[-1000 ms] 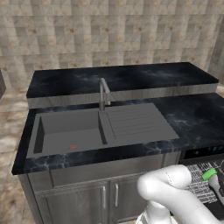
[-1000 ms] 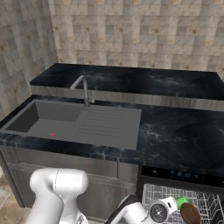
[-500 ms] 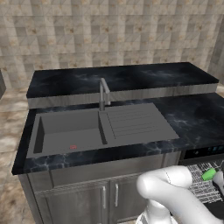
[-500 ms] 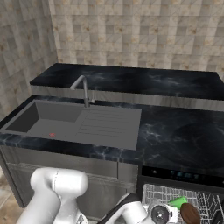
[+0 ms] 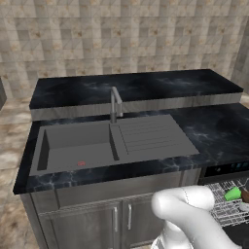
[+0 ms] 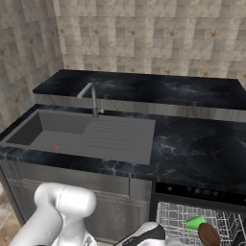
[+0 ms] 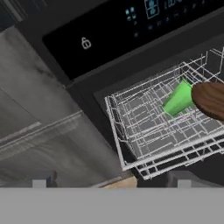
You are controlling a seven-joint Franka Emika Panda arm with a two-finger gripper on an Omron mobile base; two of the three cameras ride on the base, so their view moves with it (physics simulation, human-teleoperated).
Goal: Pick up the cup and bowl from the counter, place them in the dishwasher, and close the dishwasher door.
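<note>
Hand view: the two grey fingertips (image 7: 43,180) stand at the bottom edge, far apart, so the hand (image 7: 111,183) is spread wide with nothing between its tips. It hangs low in front of the dishwasher (image 7: 131,48), looking at an angle into the pulled-out white wire rack (image 7: 144,131). The green cup (image 7: 178,99) lies on its side in the rack, toward the right of this view. The brown bowl (image 7: 211,99) lies in the rack too, touching the cup and overlapping its wider end. Above the rack runs the black control strip (image 7: 109,26) with small bluish lights and a lock sign. To the left is a grey cabinet front (image 7: 35,131).

In the right base view, the cup (image 6: 196,223) and the bowl (image 6: 209,234) lie side by side in the rack (image 6: 178,218), under the control strip (image 6: 197,192). The white arm (image 6: 67,211) bends low at the bottom of the picture, in front of the cabinet. The black marbled bench (image 6: 202,149) stretches above the dishwasher, with the grey sink (image 6: 53,132), its ribbed drainboard (image 6: 120,137) and the tap (image 6: 91,98) to the left. A raised black ledge (image 6: 144,89) runs behind, under a tiled wall (image 6: 144,33).

In the left base view, the cup (image 5: 233,193) shows in the rack (image 5: 223,206) at the right edge, beyond the arm (image 5: 189,214). The dishwasher door stands open.
</note>
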